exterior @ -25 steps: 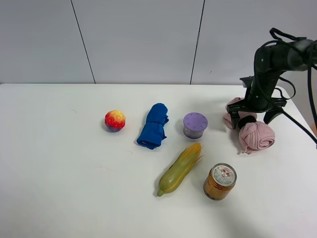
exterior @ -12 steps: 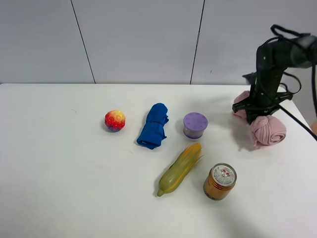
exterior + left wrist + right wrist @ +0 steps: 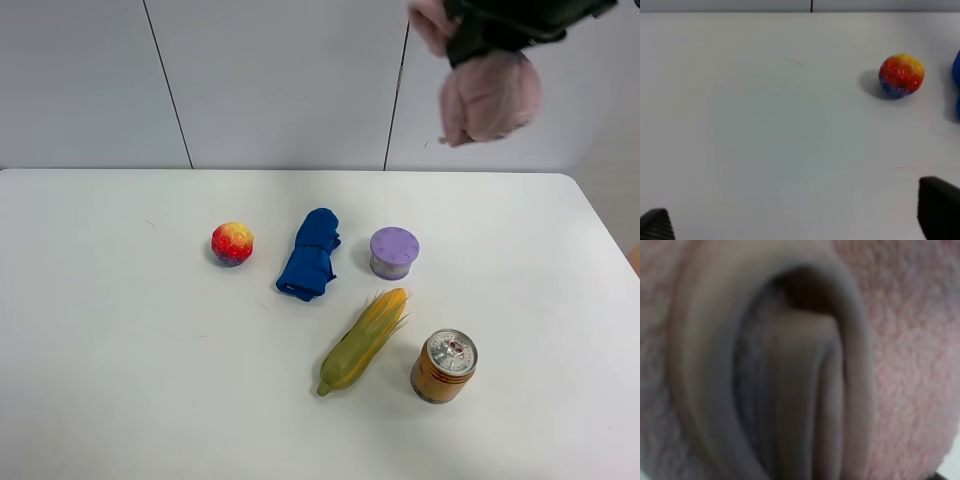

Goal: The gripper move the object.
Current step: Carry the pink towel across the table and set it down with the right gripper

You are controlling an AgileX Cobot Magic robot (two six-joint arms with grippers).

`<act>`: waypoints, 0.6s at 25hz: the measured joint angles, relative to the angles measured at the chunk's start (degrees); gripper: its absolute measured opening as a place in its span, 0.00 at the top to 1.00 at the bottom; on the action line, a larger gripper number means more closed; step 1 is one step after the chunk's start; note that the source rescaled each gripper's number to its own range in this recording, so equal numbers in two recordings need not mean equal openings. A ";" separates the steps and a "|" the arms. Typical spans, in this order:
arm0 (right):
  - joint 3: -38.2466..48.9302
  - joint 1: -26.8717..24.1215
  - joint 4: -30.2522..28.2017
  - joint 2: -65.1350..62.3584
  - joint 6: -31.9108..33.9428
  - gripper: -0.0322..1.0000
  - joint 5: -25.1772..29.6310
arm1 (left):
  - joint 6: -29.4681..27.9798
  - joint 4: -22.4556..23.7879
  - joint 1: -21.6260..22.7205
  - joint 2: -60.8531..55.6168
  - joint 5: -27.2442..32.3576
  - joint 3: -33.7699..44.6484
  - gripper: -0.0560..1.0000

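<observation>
The pale pink rolled towel [image 3: 490,95] hangs high above the table at the upper right of the high view. My right gripper [image 3: 500,25] is shut on its middle, and the black arm runs off the top edge. The towel's pink folds [image 3: 800,360] fill the whole right wrist view, blurred and very close; the right fingers are hidden there. My left gripper [image 3: 800,220] is open and empty above bare white table [image 3: 765,125]; only its two dark fingertips [image 3: 939,205] show. It is out of the high view.
On the white table [image 3: 120,350] lie a red-yellow ball [image 3: 232,243], a blue folded cloth [image 3: 311,253], a purple lidded cup [image 3: 394,252], a corn cob [image 3: 364,340] and an orange can [image 3: 444,366]. The ball also shows in the left wrist view [image 3: 901,75].
My right gripper has closed on the pink towel at the table's right edge and lifted it high up, off the table. The other things have not moved.
</observation>
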 joint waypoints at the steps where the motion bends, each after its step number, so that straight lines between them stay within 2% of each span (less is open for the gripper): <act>1: -1.15 2.51 1.88 -0.31 -0.45 0.97 -0.28 | 0.00 0.00 0.00 0.00 0.00 0.00 0.00; 2: -2.22 5.71 2.75 -0.31 -0.75 0.97 -0.60 | 0.00 0.00 0.00 0.00 0.00 0.00 0.00; 3: -3.02 11.68 3.29 0.74 -0.75 0.97 -1.82 | 0.00 0.00 0.00 0.00 0.00 0.00 0.00; 8: -3.25 25.57 3.35 7.70 -0.80 0.97 -6.12 | 0.00 0.00 0.00 0.00 0.00 0.00 0.00; 11: -3.30 30.33 3.35 13.10 -0.85 0.97 -8.99 | 0.00 0.00 0.00 0.00 0.00 0.00 0.00; 15: -3.30 33.26 3.35 20.14 -0.90 0.97 -13.54 | 0.00 0.00 0.00 0.00 0.00 0.00 0.00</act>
